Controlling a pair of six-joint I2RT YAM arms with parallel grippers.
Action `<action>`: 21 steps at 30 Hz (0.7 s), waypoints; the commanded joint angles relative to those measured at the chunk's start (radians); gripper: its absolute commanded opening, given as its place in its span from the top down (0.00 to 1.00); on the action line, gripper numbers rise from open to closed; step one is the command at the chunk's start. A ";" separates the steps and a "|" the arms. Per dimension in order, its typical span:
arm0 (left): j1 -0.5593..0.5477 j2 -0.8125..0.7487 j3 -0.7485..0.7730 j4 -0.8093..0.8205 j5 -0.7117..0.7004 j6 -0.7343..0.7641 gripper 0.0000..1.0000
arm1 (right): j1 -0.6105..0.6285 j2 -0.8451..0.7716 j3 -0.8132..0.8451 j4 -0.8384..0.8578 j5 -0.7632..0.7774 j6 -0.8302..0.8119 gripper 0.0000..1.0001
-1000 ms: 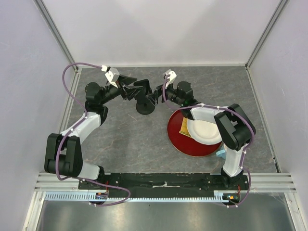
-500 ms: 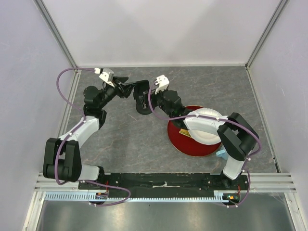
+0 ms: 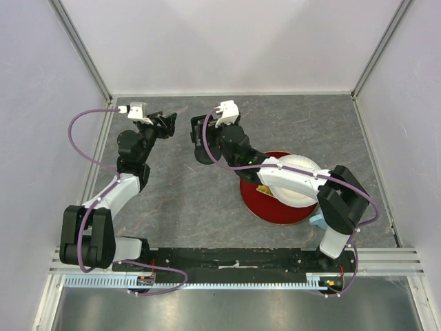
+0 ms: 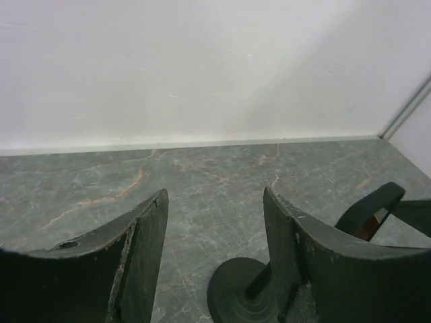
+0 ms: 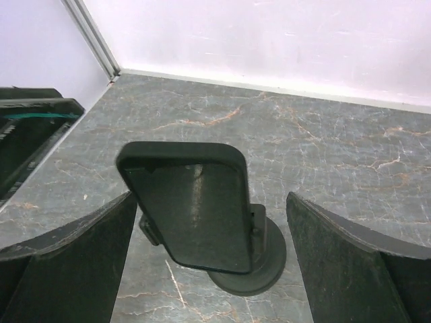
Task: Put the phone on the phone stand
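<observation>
The phone [image 5: 195, 205] sits tilted in the clamp head of the phone stand [image 5: 266, 259], whose round base rests on the grey table. My right gripper [image 5: 210, 202] is open, with a finger on each side of the phone and a gap to both. From above, the right gripper [image 3: 199, 136] hovers over the stand [image 3: 204, 156] and hides most of the phone. My left gripper [image 3: 170, 124] is open and empty, just left of the stand. The stand's base [image 4: 239, 293] and post show between its fingers in the left wrist view [image 4: 215, 198].
A red plate [image 3: 265, 207] holding a white plate [image 3: 296, 183] and a yellow item [image 3: 264, 186] lies right of the stand, under the right arm. A light blue object [image 3: 317, 221] sits by the right arm's base. The back wall is close behind the stand.
My left gripper has drawn back to the left. My right gripper has swung left to straddle the phone on the stand.
</observation>
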 commanded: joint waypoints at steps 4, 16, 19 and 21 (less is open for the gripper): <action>0.003 0.005 -0.016 0.057 -0.098 -0.038 0.35 | 0.047 0.056 0.127 -0.046 0.059 -0.031 0.02; 0.003 0.008 -0.024 0.075 -0.091 -0.055 0.35 | 0.090 0.222 0.351 -0.218 0.254 -0.060 0.02; 0.003 0.006 -0.022 0.080 -0.090 -0.058 0.35 | 0.098 0.239 0.364 -0.223 0.289 -0.074 0.05; 0.003 0.008 -0.022 0.080 -0.090 -0.059 0.35 | 0.101 0.242 0.361 -0.212 0.317 -0.086 0.11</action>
